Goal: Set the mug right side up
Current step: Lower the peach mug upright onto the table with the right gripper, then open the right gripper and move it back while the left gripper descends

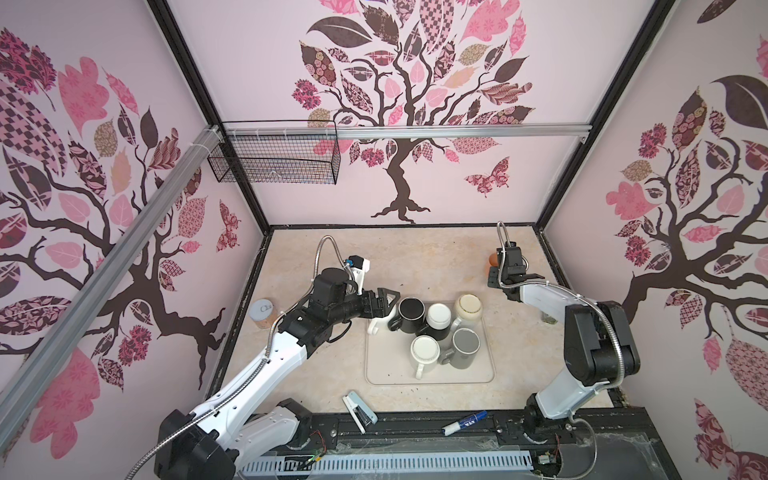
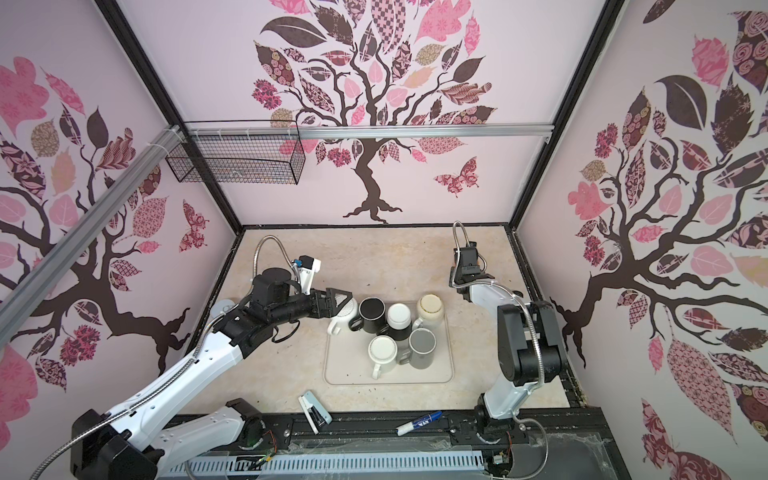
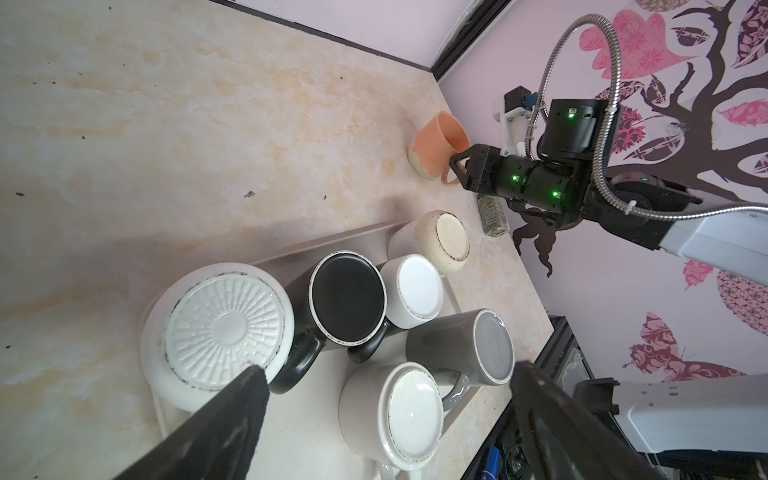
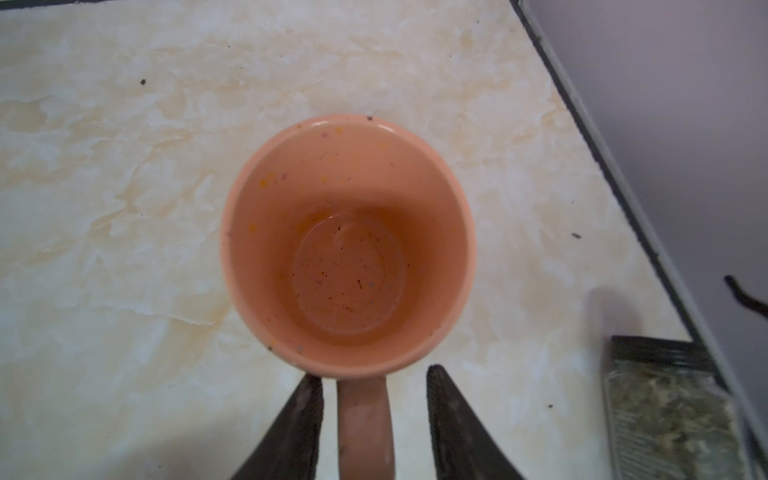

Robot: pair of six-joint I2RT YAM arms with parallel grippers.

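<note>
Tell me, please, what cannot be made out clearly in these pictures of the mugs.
- Orange mug: in a top view only a sliver shows behind the right arm.
- Right gripper: its jaws are hidden under that arm in both top views.
- Lidded jar by the left wall: lettering too small to read.
- Spice jar: cut off by the right wrist view's edge, label blurred.

Setting: a robot test cell in a lab, not a lived-in room.

Evidence:
- Black frame posts (image 1: 186, 62) and flat wall panels (image 1: 270, 62) printed with a pink tree decal (image 1: 401, 183) box in the space behind and beside the tray (image 1: 457, 374).
- An aluminium rail (image 1: 457, 132) crosses the back panel above the tray, with a wire basket (image 1: 274, 160) hung from it.
- A marble-look tabletop (image 1: 415, 257) lies under the tray.
- In front of the tray, a black mounting rail (image 1: 415, 430) carries the left arm (image 1: 266, 365) and right arm (image 1: 559, 390), beside a slotted cable duct (image 1: 386, 462) and loose wiring (image 1: 318, 453).
- Upturned mugs (image 1: 424, 351) stand on the tray.
</note>
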